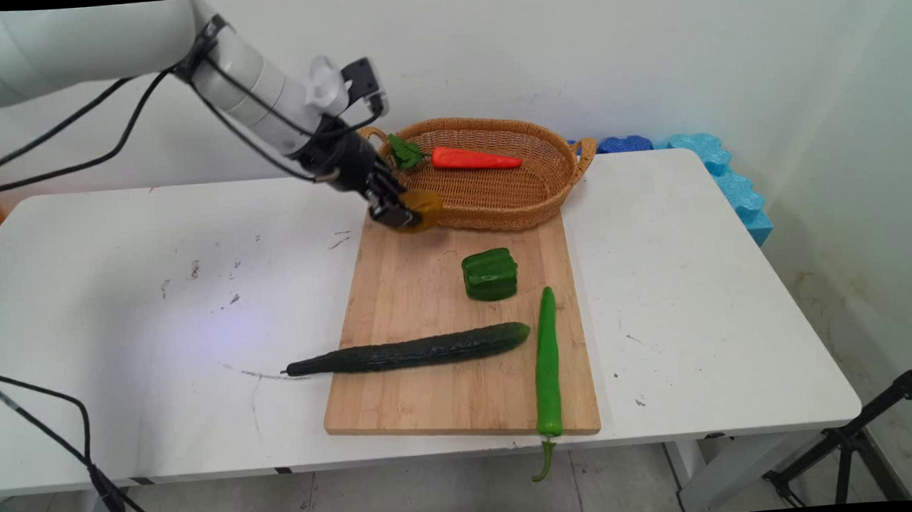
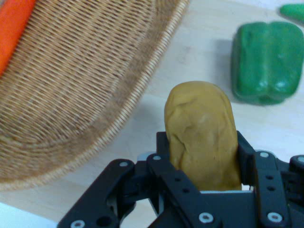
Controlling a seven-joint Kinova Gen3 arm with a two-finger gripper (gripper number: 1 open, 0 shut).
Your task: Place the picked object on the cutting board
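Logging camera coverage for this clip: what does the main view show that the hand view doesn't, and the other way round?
Only the main view shows the cucumber, the whole long green pepper and most of the table. Only the hand view shows the gripper closed on the brown potato, with the fingers against its sides. Both show the basket, the carrot, the green bell pepper and the cutting board.

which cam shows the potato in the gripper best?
Hand view: the brown potato fills the middle of the picture, clamped between the gripper fingers, above the cutting board. Main view shows only a small brown lump by the basket, partly hidden by the gripper.
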